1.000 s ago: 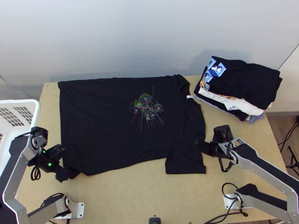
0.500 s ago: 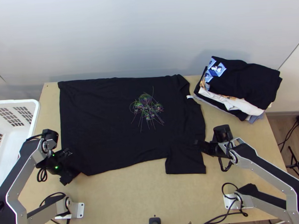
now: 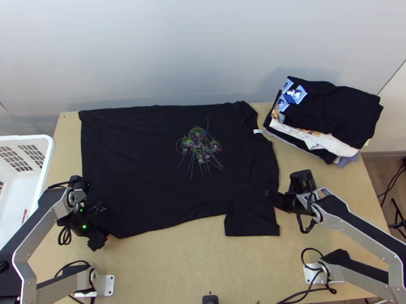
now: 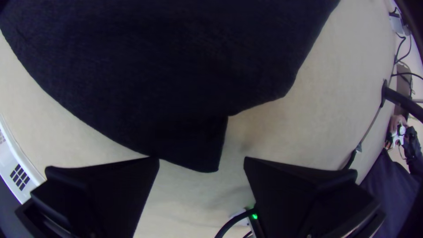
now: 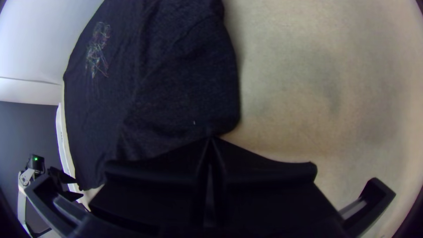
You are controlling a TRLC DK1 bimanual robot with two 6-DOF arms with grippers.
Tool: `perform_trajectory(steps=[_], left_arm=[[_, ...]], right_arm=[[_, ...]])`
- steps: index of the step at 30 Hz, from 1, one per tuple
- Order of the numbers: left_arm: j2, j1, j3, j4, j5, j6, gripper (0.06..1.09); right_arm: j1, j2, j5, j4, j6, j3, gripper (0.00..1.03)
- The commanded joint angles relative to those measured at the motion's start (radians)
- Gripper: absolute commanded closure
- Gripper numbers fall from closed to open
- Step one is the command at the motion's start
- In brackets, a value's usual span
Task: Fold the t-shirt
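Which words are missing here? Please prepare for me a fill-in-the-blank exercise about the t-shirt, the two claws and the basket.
1. The t-shirt lies spread on the table; its cloth, apart from the print, is ____.
2. In the left wrist view, a ____ of the t-shirt shows between the parted fingers of the left claw.
3. Unlike the left claw, the ____ claw has its fingers together.
4. The colour of the basket is ____.

Missing words: black; corner; right; white.

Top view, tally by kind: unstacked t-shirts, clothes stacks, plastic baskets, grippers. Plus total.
Unstacked black t-shirt: 1
Clothes stack: 1
White plastic basket: 1
Grippers (left gripper, right gripper): 2
Total: 5
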Motion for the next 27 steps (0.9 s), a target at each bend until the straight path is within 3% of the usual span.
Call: perform_trajectory(steps=[1,5,9,15,17,20,27], left_arm=[[0.005,-0.023,-0.024,0.031,0.026,-0.023,0.39],[0.002,-0.035,-0.033,0.069,0.052,-0.043,0.56],[-0.006,-0.038,-0.061,0.112,0.092,-0.035,1.04],[-0.021,0.005,-0.021,0.129,0.103,-0.026,1.05],[-0.02,0.074,0.056,0.131,0.161,-0.035,1.05],[-0.017,0.126,0.201,0.12,0.269,-0.135,1.05],[-0.011,0.138,0.475,0.16,0.405,-0.449,1.05]], right_arm=[[0.0,-0.001,0.0,0.002,-0.009,-0.003,1.0],[0.0,-0.003,0.0,0.0,-0.01,-0.005,1.0],[0.0,-0.009,0.0,0.002,-0.01,-0.01,1.0],[-0.08,-0.024,-0.003,-0.006,-0.006,0.012,1.0],[-0.097,-0.043,-0.002,-0.02,-0.053,0.043,1.0],[-0.108,-0.078,0.011,-0.038,-0.161,0.127,1.0],[-0.197,-0.073,0.015,0.028,-0.207,0.386,1.0]])
